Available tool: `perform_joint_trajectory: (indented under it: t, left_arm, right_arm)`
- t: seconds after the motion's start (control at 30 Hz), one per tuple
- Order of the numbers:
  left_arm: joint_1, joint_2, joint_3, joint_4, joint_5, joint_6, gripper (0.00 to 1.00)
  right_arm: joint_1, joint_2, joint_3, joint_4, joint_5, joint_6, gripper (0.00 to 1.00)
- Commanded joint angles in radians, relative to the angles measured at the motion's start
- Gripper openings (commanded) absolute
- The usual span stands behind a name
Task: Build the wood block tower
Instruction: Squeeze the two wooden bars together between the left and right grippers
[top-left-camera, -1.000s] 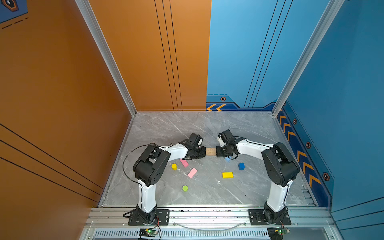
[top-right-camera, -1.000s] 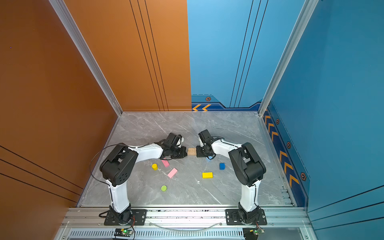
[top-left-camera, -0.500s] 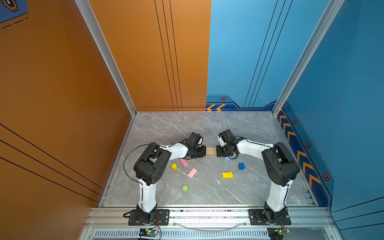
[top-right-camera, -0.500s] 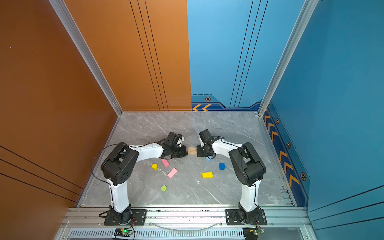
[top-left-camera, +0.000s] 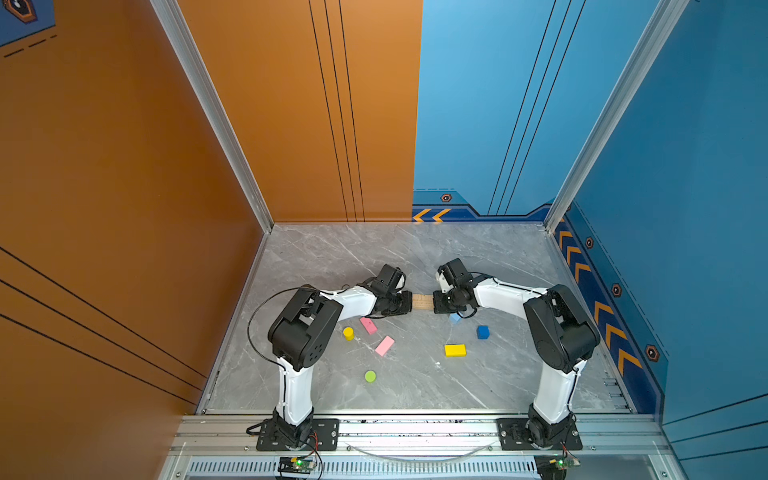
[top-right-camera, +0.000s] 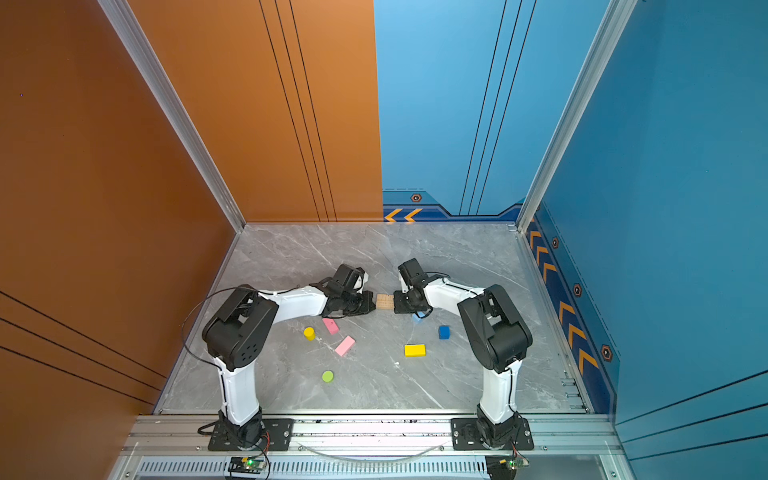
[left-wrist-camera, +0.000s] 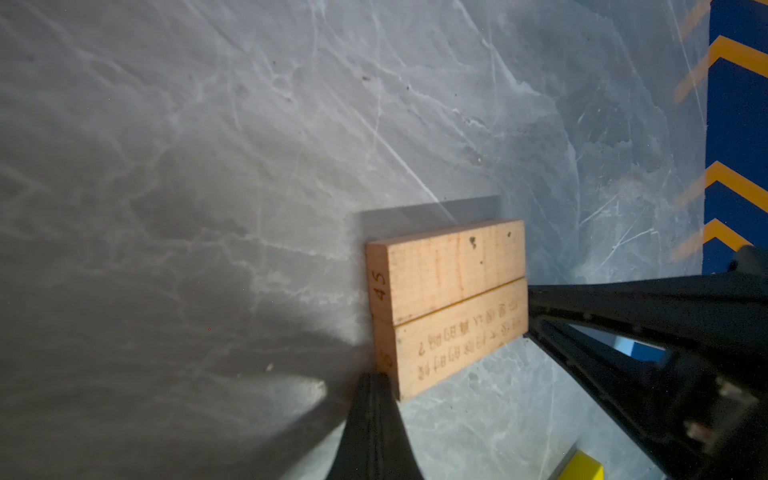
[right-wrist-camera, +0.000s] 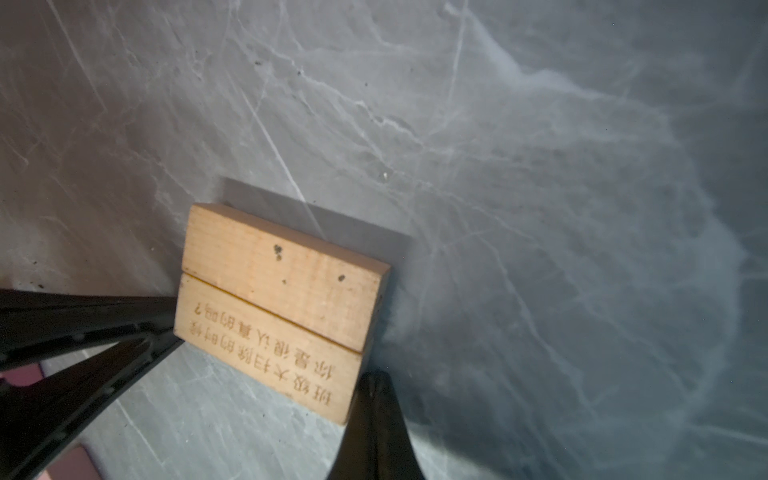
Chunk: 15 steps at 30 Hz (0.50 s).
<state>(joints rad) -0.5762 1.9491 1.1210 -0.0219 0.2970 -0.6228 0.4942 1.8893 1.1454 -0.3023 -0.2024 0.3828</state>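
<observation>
While the shut, empty left gripper (top-left-camera: 402, 302) and right gripper (top-left-camera: 441, 302) butt opposite ends of two tan wooden planks (top-left-camera: 423, 301) side by side at scene centre, base alignment is in hand; next probably: back off, fetch the pink rectangular bar (top-left-camera: 368, 325) just near-left.

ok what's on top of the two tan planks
Nothing: the tan planks lie side by side, tops bare, one printed. The shut left pincer and right pincer meet their ends. The floor beneath them is bare.

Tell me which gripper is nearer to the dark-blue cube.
Right. In a top view the right gripper sits at the tan planks, left of and behind the dark-blue cube; the left gripper is at their opposite end, farther left.
</observation>
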Motion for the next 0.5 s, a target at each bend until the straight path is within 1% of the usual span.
perform_joint_trajectory:
  t: [0.0,0.47]
  left_arm:
    - [-0.018,0.036,0.004,-0.009,0.028,-0.005,0.0]
    - [-0.01,0.032,0.001,-0.03,0.008,0.005,0.0]
  right_arm:
    - [0.005,0.038,0.005,-0.014,-0.011,0.005,0.0]
    - [-0.002,0.032,-0.001,-0.02,0.01,0.007,0.03]
